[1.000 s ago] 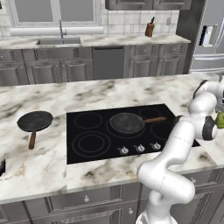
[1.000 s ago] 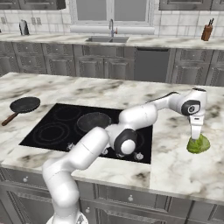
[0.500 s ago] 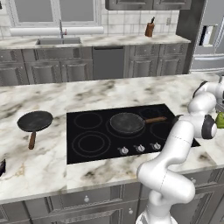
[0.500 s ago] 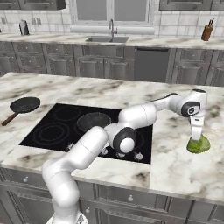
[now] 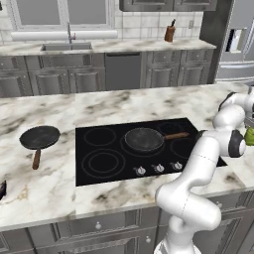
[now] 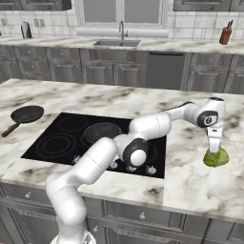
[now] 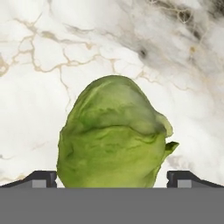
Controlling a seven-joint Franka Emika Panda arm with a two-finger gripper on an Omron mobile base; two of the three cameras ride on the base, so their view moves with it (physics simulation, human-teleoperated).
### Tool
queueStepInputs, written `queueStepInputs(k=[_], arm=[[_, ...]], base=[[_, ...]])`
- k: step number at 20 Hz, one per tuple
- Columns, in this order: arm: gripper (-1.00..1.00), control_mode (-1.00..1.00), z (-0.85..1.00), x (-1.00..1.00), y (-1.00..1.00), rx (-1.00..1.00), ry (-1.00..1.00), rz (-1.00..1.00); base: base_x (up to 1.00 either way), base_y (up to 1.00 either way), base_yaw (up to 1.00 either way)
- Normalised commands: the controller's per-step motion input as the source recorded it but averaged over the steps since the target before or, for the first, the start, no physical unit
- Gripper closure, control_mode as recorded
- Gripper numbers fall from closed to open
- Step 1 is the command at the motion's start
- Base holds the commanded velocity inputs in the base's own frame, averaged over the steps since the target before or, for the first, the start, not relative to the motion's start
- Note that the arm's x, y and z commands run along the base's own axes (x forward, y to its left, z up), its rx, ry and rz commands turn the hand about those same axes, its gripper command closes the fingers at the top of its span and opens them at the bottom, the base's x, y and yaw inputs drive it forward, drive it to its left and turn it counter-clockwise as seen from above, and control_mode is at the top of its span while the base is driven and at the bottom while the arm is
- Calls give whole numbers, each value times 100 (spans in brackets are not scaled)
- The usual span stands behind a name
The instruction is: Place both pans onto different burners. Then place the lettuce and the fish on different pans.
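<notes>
— Where's the lettuce [image 7: 114,135]?
— On the marble counter [image 6: 190,181], right of the cooktop [image 6: 62,138].
— And the gripper [image 7: 112,179]?
— Directly over it, jaws spread wide, one tip each side, nothing gripped.

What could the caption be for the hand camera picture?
Open gripper straddling the lettuce on the marble counter.

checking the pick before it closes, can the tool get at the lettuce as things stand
Probably yes. The tool hangs open right above the lettuce, which lies alone on the marble counter. In the hand view the lettuce sits between the two fingertips, with nothing beside it to block them.
</notes>
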Motion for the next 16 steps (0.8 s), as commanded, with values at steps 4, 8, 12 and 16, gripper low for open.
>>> queueStepInputs(k=[4, 8, 12, 16], arm=[[-100, -100, -14, 0, -2, 0, 0, 0], [-100, -100, -25, 0, 0, 0, 1, 0], [100, -100, -11, 1, 0, 0, 1, 0], [100, -100, 0, 0, 0, 0, 0, 0]], base=[[0, 0, 0], [0, 0, 0], [0, 0, 0], [0, 0, 0]])
